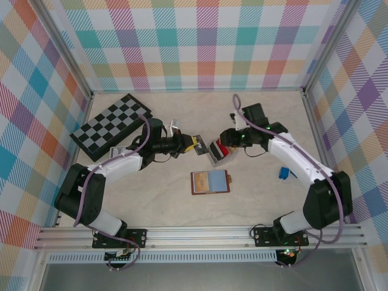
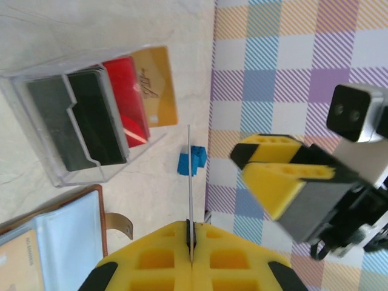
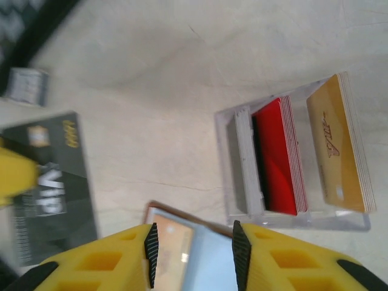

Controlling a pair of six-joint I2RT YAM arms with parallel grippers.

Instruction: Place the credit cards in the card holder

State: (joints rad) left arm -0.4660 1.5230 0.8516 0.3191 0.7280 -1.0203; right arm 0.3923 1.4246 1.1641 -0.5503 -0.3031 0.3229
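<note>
My left gripper (image 2: pixel 190 227) is shut on a black credit card (image 3: pixel 51 188), which appears edge-on (image 2: pixel 190 176) in the left wrist view. In the top view that gripper (image 1: pixel 195 144) hovers left of the clear tray (image 1: pixel 223 159). More credit cards stand in the tray: black (image 2: pixel 91 118), red (image 3: pixel 276 154) and tan (image 3: pixel 336 145). The card holder (image 1: pixel 210 182) lies open on the table, with light blue and tan pockets (image 3: pixel 194 242) and its snap tab (image 2: pixel 121 224) showing. My right gripper (image 3: pixel 194 254) is open beside the tray, with nothing between its fingers.
A folded checkerboard (image 1: pixel 109 124) lies at the back left. A small blue object (image 1: pixel 283 173) sits on the table at the right, under the right arm. Checked walls enclose the table on three sides.
</note>
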